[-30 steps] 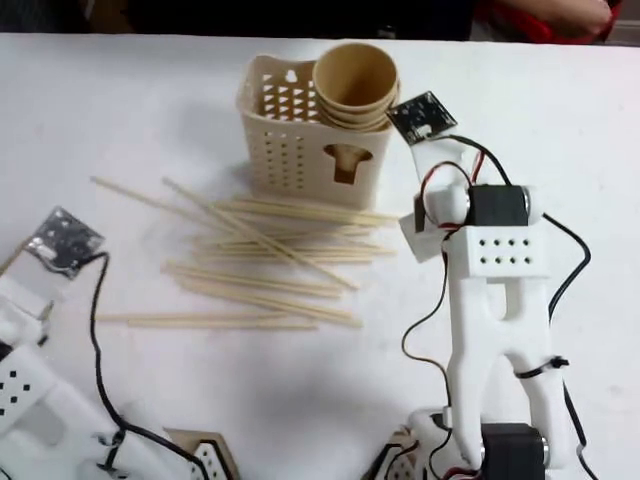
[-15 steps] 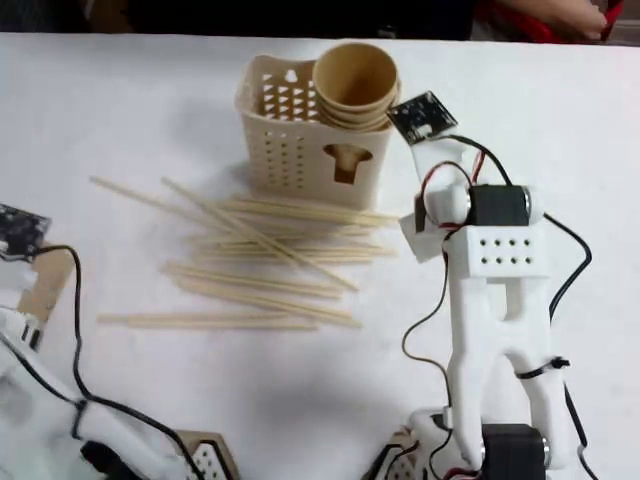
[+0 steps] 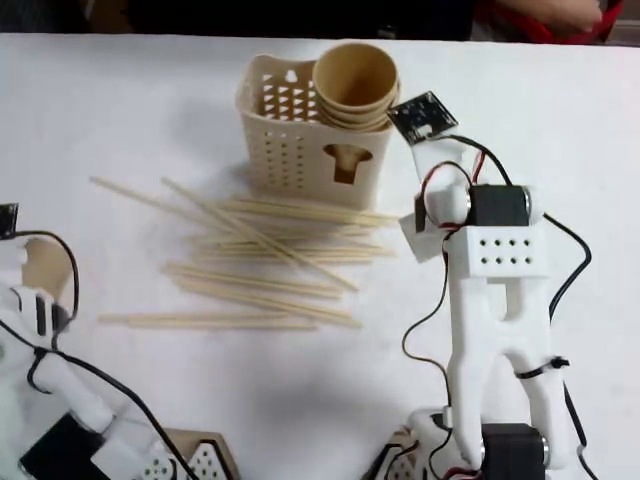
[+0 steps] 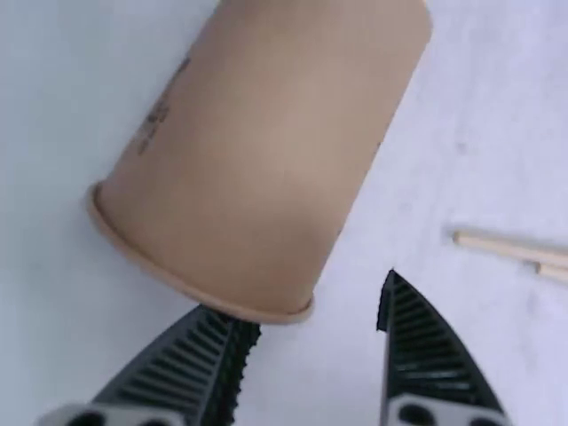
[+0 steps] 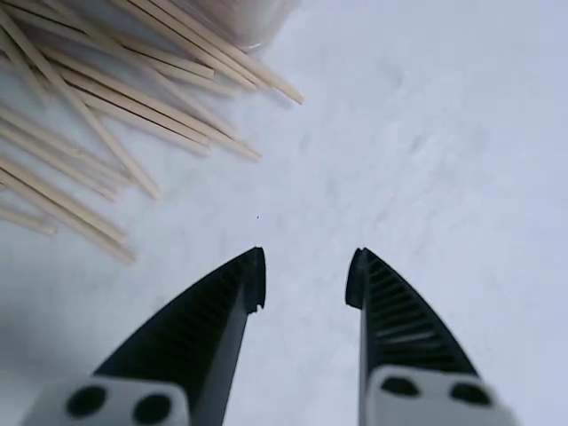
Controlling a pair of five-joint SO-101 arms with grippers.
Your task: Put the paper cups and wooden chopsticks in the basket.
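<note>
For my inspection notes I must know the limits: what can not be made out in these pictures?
High view: the lying brown paper cup, mostly covered by the left arm.
High view: how many brown paper cups are stacked; the white perforated plastic basket hides their lower parts.
High view: how many thin wooden chopsticks; they overlap.
Left wrist view: the lying cup's base, cut by the picture edge.

Paper cup base partly past the edge
</note>
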